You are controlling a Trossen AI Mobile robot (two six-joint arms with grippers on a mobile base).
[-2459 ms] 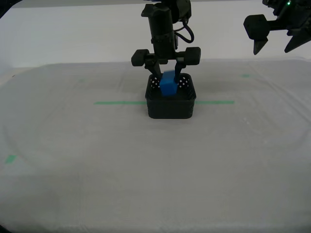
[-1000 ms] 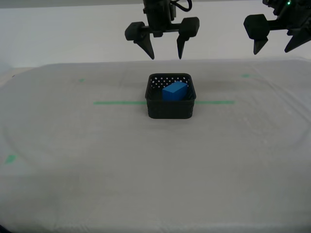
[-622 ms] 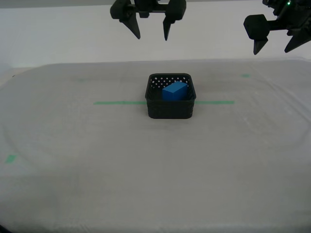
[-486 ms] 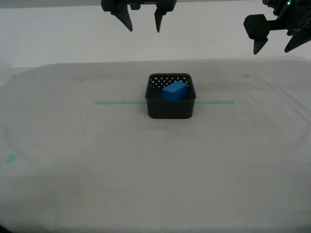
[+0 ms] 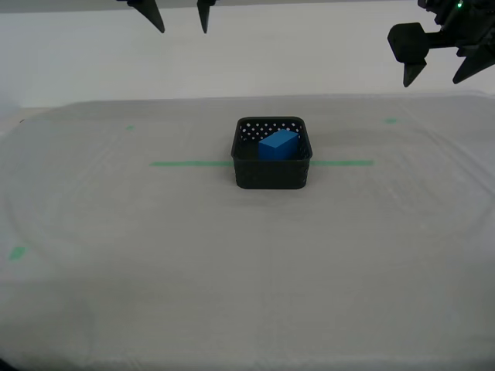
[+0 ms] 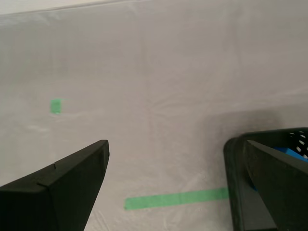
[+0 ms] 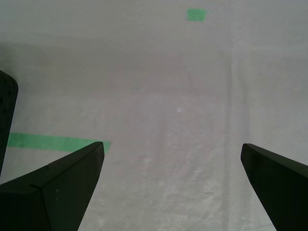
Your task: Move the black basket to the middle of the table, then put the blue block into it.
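Both pincers are standing with jaws spread wide and nothing between them. My second pincer is hanging high above the bench, toward the exterior view's left, with only its two fingertips showing at the top edge of that view. Its wrist view is looking down between the fingers onto bare cloth, with a corner of the black basket showing just past one finger. My first pincer is hanging raised toward the exterior view's right, well apart from the basket and likewise holding nothing.

The black basket is sitting upright on the bench, about midway across it and astride the green tape line, which is running out from both of its sides. The blue block is lying inside the basket, tilted, with one end riding higher than the other; whether it is leaning on a wall I cannot tell. Nothing is touching either item.

I am judging both steps as complete: basket central, block contained. I am finding nothing outstanding beyond parking the arms.

The basket is showing rounded corners, a smooth rim and small holes in its far wall. The block is showing plain, bright-blue faces with no marks.
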